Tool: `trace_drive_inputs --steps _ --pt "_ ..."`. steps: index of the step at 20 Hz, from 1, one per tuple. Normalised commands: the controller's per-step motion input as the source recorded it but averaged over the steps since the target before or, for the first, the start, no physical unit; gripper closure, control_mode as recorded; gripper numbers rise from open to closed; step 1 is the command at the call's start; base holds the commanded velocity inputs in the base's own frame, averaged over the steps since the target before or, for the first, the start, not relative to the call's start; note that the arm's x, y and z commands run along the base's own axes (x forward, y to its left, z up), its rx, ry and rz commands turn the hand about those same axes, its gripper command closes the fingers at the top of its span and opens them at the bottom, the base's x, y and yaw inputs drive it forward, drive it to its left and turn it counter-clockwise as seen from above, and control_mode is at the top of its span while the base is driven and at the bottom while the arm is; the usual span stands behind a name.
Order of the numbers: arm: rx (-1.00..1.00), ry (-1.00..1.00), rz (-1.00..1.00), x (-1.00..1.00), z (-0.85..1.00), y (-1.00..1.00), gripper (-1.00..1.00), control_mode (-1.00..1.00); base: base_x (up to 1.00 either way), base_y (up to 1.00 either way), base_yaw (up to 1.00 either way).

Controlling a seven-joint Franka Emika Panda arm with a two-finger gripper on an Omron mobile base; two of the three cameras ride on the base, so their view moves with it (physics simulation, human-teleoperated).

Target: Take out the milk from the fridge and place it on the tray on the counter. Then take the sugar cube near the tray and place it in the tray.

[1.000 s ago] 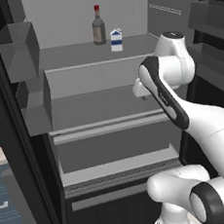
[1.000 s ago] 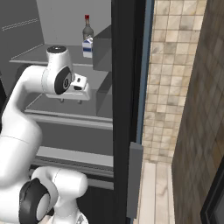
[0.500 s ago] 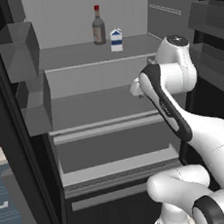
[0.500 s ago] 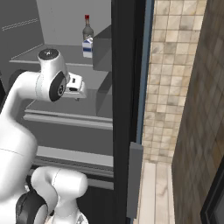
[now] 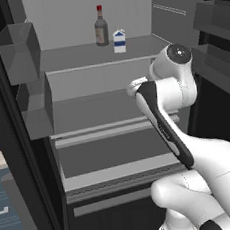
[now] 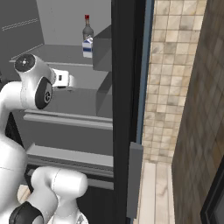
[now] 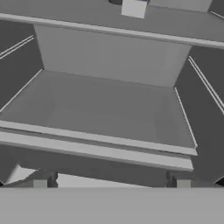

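Fridge [image 5: 42,124] open, milk [image 5: 120,41] untouched on the top shelf at 12 o'clock; pincer [image 7: 111,183], fingers apart and empty, faces the shelf below. Everything remains undone.

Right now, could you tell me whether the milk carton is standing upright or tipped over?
Upright: the milk carton stands on the fridge shelf, gable top up, beside the bottle.

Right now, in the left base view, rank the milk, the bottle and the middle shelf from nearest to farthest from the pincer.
1. Middle shelf, just ahead.
2. Milk, on the upper shelf.
3. Bottle, behind the milk, leftward.
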Motion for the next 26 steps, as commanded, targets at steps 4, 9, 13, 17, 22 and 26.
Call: trace_drive_inputs --steps 4,9,13,17,22,26 --pt "-0.04 -0.28 0.0 -0.06 0.38 0.16 -1.0 -1.0 0.0 0.0 0.0" --pt "0.0 -0.21 -0.01 -0.09 0.38 0.05 -1.0 -1.0 0.0 0.0 0.0" --pt "0.06 -0.18 -0.05 -0.03 0.36 0.09 -1.0 -1.0 0.0 0.0 0.0" --pt "0.01 -0.24 -0.08 -0.11 0.44 0.08 -1.0 -1.0 0.0 0.0 0.0" --pt "0.01 -0.25 -0.05 -0.23 0.49 0.02 -1.0 -1.0 0.0 0.0 0.0" --pt "0.05 -0.25 -0.01 -0.27 0.44 0.0 -1.0 -1.0 0.0 0.0 0.0"
